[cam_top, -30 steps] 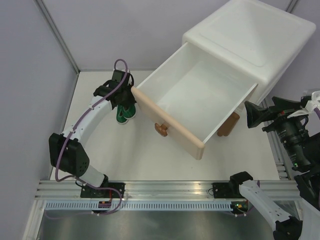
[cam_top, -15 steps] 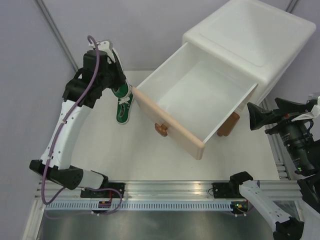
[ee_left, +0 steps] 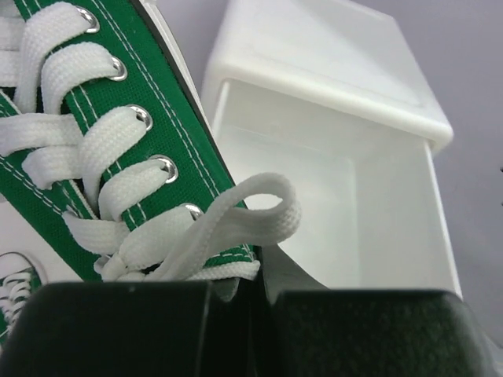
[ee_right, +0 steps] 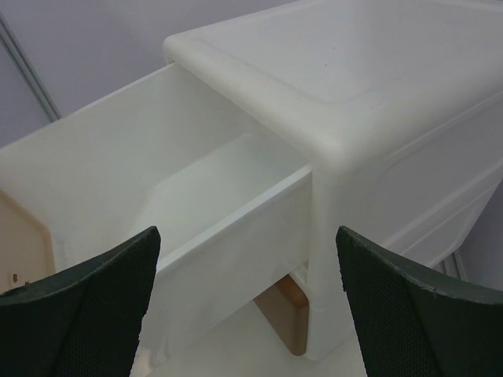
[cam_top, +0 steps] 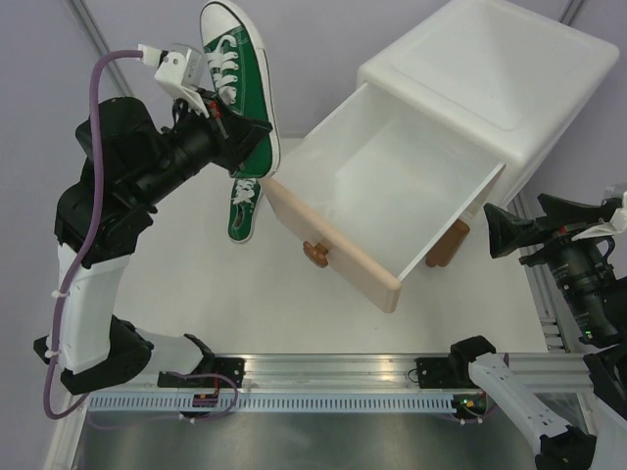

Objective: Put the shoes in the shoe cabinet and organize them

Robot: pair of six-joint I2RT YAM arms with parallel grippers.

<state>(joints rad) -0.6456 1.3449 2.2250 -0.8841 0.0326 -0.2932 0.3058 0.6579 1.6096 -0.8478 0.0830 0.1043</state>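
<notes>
The job has only just begun. The left gripper (cam_top: 220,117) is pinched tight on one green shoe (cam_top: 240,69) and holds it high in the air, toe up, with the white laces facing the camera. The other green shoe (cam_top: 243,211) lies on the table (cam_top: 294,304), down below that hand, right beside the left end of the drawer front. No blue shoes show in any view.

The top drawer (cam_top: 392,186) of the shoe cabinet (cam_top: 490,69) is pulled wide open. It sits to the right of the left hand and lower down. Nothing is inside it yet, so I think every shoe has yet to go in, and the drawer may need a push shut after that.

The right gripper (cam_top: 495,227) waits to the right of the drawer. Its fingers are spread wide apart and it holds nothing.

The table is plain white and smooth. A metal rail (cam_top: 343,367) runs along the near edge, where the arms are bolted on. Plain grey walls (cam_top: 59,98) stand close behind and to the left of the table.
</notes>
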